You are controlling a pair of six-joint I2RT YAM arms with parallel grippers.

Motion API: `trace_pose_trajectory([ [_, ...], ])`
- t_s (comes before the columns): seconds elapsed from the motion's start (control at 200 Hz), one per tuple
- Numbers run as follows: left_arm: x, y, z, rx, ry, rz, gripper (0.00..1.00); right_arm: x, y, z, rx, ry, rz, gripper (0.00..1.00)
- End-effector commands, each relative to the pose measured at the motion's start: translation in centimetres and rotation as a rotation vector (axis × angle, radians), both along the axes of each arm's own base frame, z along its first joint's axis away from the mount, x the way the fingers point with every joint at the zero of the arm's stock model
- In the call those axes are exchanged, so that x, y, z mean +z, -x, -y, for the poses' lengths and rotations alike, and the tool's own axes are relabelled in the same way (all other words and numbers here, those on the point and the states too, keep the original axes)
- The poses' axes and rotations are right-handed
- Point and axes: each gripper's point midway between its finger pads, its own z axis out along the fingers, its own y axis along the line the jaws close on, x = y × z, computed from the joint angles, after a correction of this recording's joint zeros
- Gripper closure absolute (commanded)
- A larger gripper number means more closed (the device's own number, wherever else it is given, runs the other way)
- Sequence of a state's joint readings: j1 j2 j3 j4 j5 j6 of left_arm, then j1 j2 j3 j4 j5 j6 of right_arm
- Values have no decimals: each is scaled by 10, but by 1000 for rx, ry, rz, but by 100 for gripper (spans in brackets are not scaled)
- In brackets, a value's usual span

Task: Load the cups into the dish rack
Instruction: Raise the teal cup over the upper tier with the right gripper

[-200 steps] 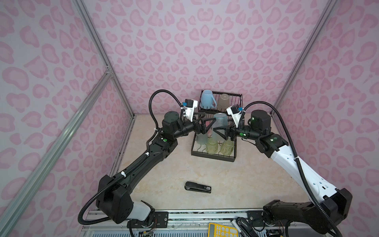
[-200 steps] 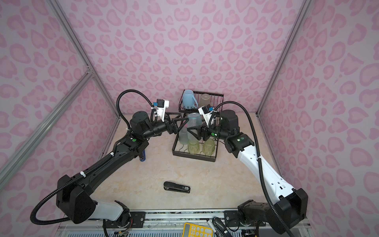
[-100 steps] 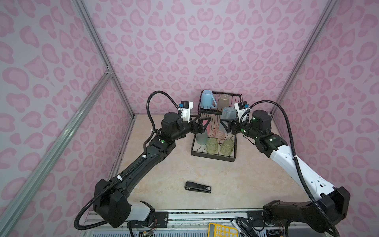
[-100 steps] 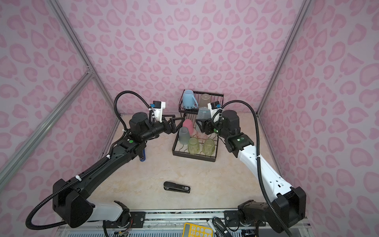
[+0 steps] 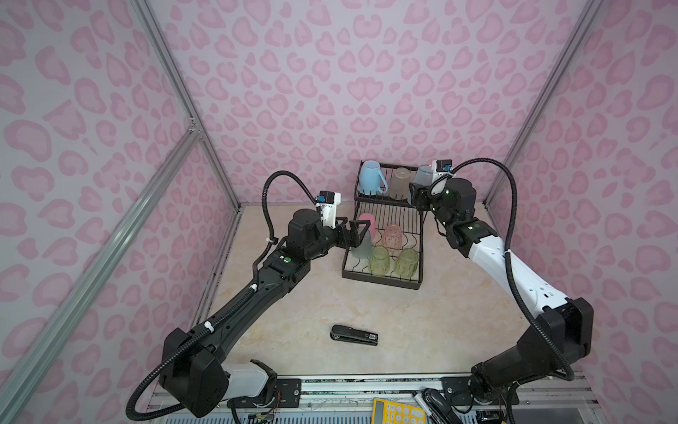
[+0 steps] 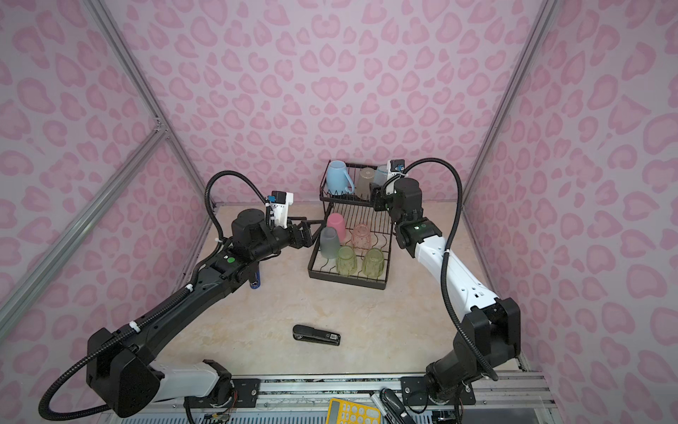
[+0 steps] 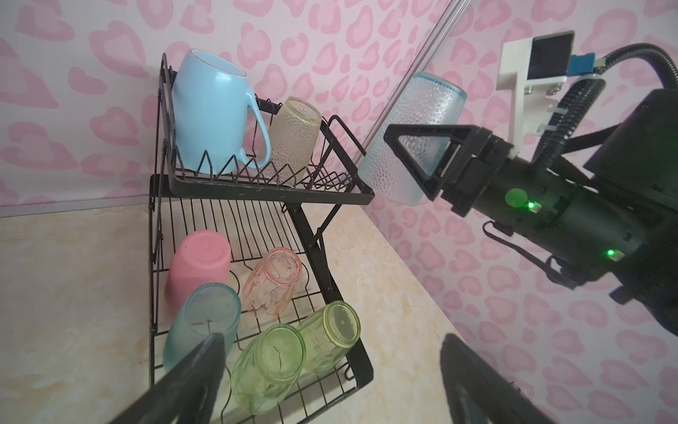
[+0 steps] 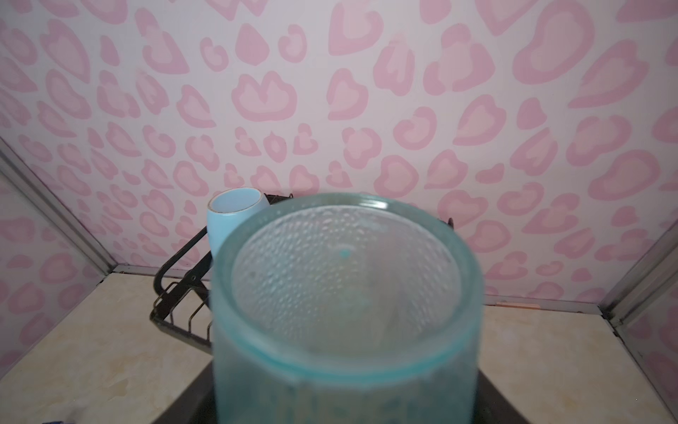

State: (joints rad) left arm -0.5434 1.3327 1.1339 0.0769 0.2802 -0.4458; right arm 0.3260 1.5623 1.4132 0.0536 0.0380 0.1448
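The black wire dish rack stands at the back of the table. Its upper shelf holds a light-blue mug and a tan dimpled cup. My right gripper is shut on a frosted blue dimpled cup, held upside down just off the shelf's right end; this cup fills the right wrist view. In the lower tray stand a pink tumbler, a blue-grey tumbler, a pinkish ribbed cup and two green cups. My left gripper is open beside the blue-grey tumbler.
A black stapler lies on the table in front of the rack. A blue stapler sits under my left arm. The pink patterned walls close in behind and to the right of the rack. A yellow calculator lies past the table's front rail.
My right gripper has carried the frosted blue cup back, from over the lower tray to the right end of the upper shelf. The left gripper has moved down a little.
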Motion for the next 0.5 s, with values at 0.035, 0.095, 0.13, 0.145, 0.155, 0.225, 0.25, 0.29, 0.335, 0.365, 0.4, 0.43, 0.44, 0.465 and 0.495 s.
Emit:
trace_pose_trajectory([
  [0.035,-2,3,-2,-2,2,-6,7,19,-25,10,-64,-6,107,69],
  [0.095,-5,3,-2,-2,-6,-10,7,11,-37,11,-73,-4,102,69],
  [0.13,-7,3,-2,-2,-8,-14,7,20,-43,11,-72,-13,126,69],
  [0.145,-7,2,-2,-1,-9,-15,7,20,-45,12,-75,-13,129,69],
  [0.155,-8,2,-2,-2,-10,-17,7,20,-47,13,-78,-13,132,69],
  [0.225,-11,2,0,-8,-8,-25,7,15,-58,16,-100,-9,132,69],
  [0.25,-11,1,1,-11,-7,-25,7,14,-62,16,-101,-8,133,69],
  [0.29,-13,0,2,-14,-7,-29,7,13,-66,16,-104,-5,139,69],
  [0.335,-15,-1,4,-16,-6,-34,7,10,-72,17,-109,2,144,69],
  [0.365,-16,-2,4,-17,-5,-35,7,10,-75,17,-110,7,151,69],
  [0.4,-17,-2,5,-22,-4,-39,7,8,-79,18,-117,14,149,69],
  [0.43,-18,-3,7,-27,-5,-43,7,5,-83,17,-119,22,142,70],
  [0.44,-18,-3,7,-29,-5,-44,7,5,-83,17,-121,24,143,70],
  [0.465,-19,-3,9,-34,-5,-46,7,3,-86,18,-127,27,139,70],
  [0.495,-20,-4,9,-35,-4,-48,7,2,-88,18,-132,30,140,70],
])
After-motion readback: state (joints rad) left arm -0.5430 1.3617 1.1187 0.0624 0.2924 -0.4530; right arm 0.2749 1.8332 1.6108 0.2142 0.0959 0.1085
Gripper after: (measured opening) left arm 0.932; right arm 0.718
